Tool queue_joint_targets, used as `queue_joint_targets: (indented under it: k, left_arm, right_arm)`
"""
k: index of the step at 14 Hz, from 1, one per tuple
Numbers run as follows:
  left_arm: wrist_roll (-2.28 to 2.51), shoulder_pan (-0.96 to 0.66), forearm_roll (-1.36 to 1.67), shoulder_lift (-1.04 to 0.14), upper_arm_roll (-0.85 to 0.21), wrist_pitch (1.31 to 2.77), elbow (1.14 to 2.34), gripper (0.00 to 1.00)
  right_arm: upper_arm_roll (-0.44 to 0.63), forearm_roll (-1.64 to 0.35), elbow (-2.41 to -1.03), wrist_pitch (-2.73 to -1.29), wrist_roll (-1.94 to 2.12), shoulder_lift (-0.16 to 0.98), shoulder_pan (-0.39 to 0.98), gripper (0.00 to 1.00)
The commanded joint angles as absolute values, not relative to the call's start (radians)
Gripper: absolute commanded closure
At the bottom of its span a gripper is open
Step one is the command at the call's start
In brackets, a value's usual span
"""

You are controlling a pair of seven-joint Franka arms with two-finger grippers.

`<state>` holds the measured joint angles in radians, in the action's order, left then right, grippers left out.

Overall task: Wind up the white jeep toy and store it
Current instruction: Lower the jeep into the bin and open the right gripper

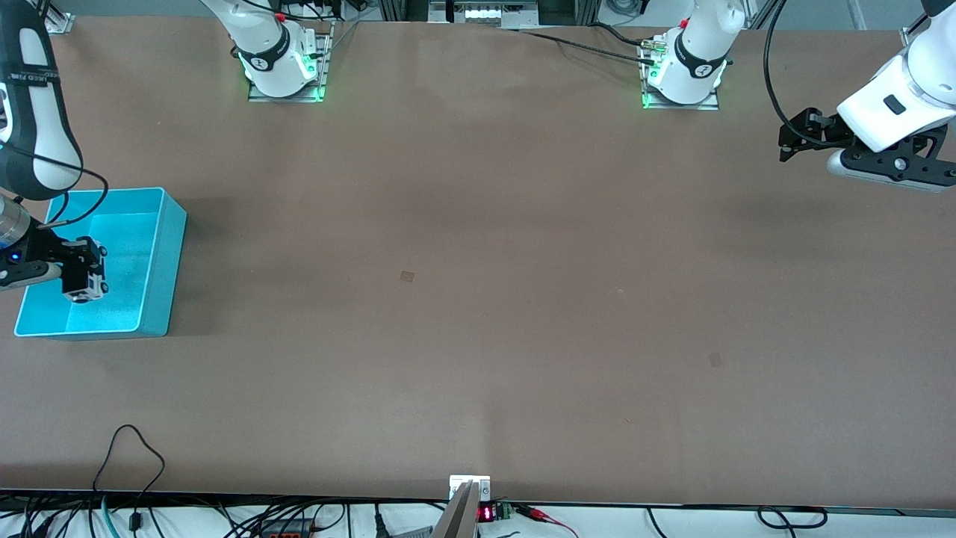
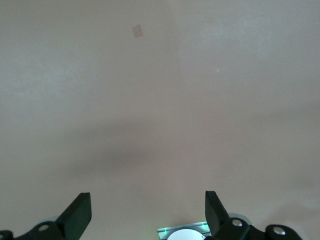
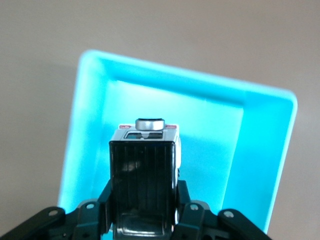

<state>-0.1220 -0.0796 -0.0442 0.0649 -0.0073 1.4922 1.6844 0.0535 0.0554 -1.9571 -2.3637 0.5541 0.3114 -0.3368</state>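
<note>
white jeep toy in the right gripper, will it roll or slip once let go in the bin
The white jeep toy looks rigid and boxy, so the right gripper, shut on it, probably holds firm. As a toy car, it may roll a little inside the turquoise bin. It seems light, unlikely to break.

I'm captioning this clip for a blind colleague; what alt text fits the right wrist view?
The right gripper is shut on the white jeep toy, holding it over the open turquoise bin. The toy's black ribbed roof faces the camera, a spare wheel at its end; brown table surrounds the bin.
</note>
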Motion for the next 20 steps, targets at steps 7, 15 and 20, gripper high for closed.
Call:
queue_joint_targets:
  k: [7, 15, 20]
  left_arm:
    - [-0.115, -0.077, -0.066, 0.066, -0.012, 1.473, 1.667, 0.00]
    - [-0.112, -0.077, -0.063, 0.067, -0.014, 1.468, 1.666, 0.00]
    - [-0.118, -0.080, -0.063, 0.067, -0.014, 1.466, 1.660, 0.00]
  right_arm:
    - [0.078, 0.061, -1.977, -2.401, 0.431, 0.454, -0.377, 1.00]
    - [0.078, 0.058, -1.990, -2.418, 0.445, 0.457, -0.377, 0.31]
    - [0.071, 0.058, -1.987, -2.410, 0.451, 0.407, -0.364, 0.00]
